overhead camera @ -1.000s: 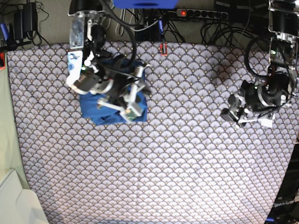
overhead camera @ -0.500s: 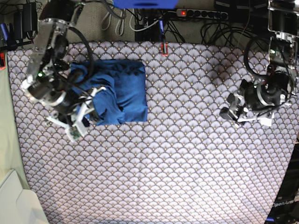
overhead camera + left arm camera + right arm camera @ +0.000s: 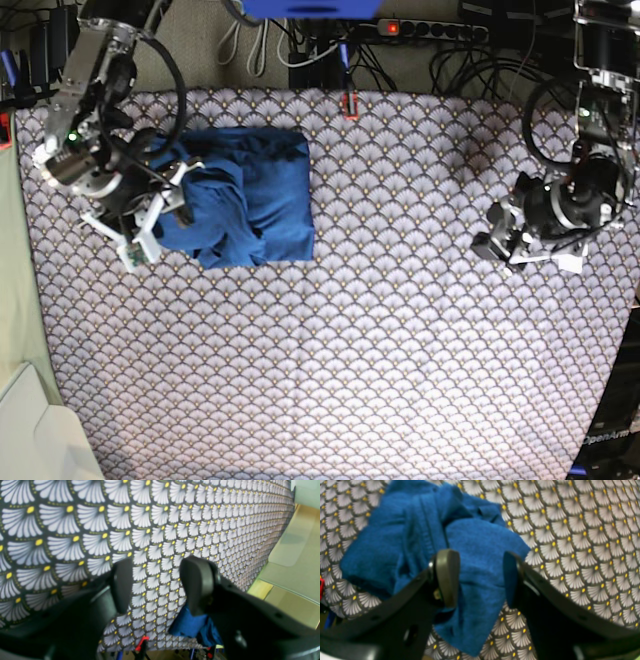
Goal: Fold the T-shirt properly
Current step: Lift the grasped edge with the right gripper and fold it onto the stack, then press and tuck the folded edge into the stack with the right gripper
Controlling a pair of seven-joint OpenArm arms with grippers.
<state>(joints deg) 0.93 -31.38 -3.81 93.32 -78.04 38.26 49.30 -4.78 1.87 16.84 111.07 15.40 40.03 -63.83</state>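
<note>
The blue T-shirt (image 3: pixel 255 195) lies as a thick, roughly square bundle at the back left of the patterned table, its left part crumpled. In the right wrist view the T-shirt (image 3: pixel 475 540) fills the upper middle, with a loose lobe hanging toward the camera. My right gripper (image 3: pixel 152 222) (image 3: pixel 480 577) is open at the bundle's left edge, fingers apart well above the fabric and holding nothing. My left gripper (image 3: pixel 497 240) (image 3: pixel 157 585) is open and empty far to the right, over bare cloth. A bit of the T-shirt (image 3: pixel 186 625) shows far off in the left wrist view.
The scallop-patterned tablecloth (image 3: pixel 380 350) covers the whole table. A small red clip (image 3: pixel 350 103) sits at the back edge. A power strip (image 3: pixel 430 30) and cables lie behind the table. A pale green and white surface (image 3: pixel 25 420) borders the left side.
My right arm has swung off the top of the T-shirt to its left edge, uncovering the bundle, then moved slightly back. The left arm has not moved.
</note>
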